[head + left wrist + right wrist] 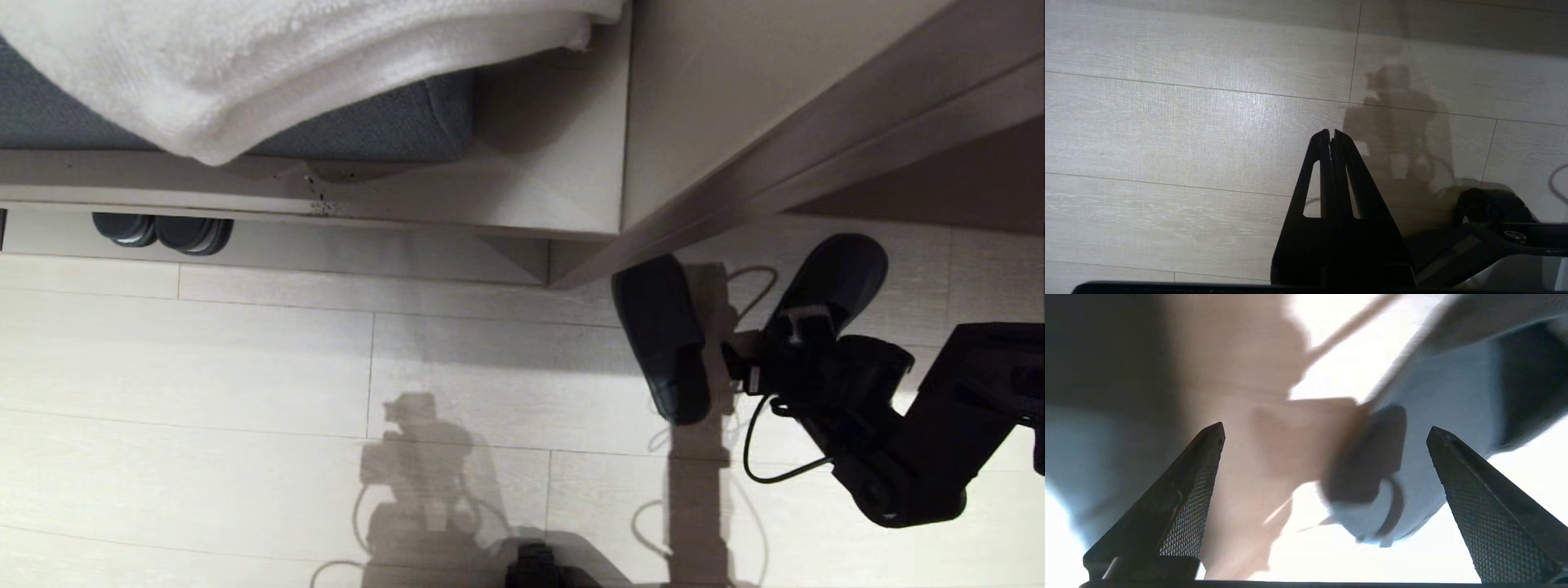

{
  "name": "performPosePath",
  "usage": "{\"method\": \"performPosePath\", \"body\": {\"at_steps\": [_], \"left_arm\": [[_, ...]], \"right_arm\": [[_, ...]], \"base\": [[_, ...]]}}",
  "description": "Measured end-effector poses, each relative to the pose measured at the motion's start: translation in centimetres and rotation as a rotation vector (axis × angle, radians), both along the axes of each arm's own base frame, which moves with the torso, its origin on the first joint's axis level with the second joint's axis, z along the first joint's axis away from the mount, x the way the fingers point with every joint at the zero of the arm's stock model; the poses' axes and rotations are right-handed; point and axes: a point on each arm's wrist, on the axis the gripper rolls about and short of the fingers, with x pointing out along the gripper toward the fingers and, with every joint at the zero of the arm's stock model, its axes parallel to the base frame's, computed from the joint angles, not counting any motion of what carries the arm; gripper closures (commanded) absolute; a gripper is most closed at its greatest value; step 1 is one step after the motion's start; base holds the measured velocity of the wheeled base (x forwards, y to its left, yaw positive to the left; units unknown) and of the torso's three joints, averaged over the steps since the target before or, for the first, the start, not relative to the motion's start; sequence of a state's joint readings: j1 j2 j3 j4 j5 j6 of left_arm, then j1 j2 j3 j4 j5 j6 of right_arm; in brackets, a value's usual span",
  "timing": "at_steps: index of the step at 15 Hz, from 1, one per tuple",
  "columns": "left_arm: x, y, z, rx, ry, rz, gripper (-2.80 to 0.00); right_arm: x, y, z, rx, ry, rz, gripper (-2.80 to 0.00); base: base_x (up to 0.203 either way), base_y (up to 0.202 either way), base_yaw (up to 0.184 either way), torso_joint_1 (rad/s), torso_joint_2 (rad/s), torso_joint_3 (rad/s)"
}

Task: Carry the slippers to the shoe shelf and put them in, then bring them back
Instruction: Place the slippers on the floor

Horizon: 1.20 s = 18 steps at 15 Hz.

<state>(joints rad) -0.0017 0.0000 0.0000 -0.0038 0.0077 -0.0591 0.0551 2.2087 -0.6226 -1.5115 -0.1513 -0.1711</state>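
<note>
Blurred matte black slipper (1367, 457) between the right fingers (1184, 506), second black slipper (841, 273) partly behind them, dark glossy pair (163, 231) half hidden under beige shelf edge (269, 208)

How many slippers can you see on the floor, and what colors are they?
Black slippers: 2, one beside the right gripper, one just past it.
Dark grey-green slippers: 2, a pair tucked under the bench edge.
Total: 4 slippers.
</note>
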Motion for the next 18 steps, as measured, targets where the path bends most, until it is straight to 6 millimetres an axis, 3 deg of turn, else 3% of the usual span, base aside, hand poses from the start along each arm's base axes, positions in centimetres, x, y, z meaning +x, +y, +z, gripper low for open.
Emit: {"method": "performPosePath", "body": {"at_steps": [2,5,9,12,18], "left_arm": [[0.0,0.0,0.0,0.000,0.000,0.000,0.00],[0.0,0.0,0.0,0.000,0.000,0.000,0.00],[0.0,0.0,0.0,0.000,0.000,0.000,0.00],[0.0,0.0,0.0,0.000,0.000,-0.001,0.00],[0.0,0.0,0.0,0.000,0.000,0.000,0.00]], "right_arm": [[-1.3,0.2,0.5,0.024,0.012,0.065,-2.80],[-1.9,0.0,2.4,0.031,-0.042,0.055,-2.80],[-1.5,-2.2,4.8,0.067,-0.140,-0.105,-2.80],[-1.0,-2.4,4.6,0.150,-0.159,-0.110,-2.80],[2.3,-2.5,3.0,0.206,-0.192,-0.188,-2.80]], "base": [[0.000,0.000,0.000,0.000,0.00,0.000],[0.000,0.000,0.000,0.000,0.00,0.000],[0.000,0.000,0.000,0.000,0.00,0.000],[0.000,0.000,0.000,0.000,0.00,0.000],[0.000,0.000,0.000,0.000,0.00,0.000]]}}
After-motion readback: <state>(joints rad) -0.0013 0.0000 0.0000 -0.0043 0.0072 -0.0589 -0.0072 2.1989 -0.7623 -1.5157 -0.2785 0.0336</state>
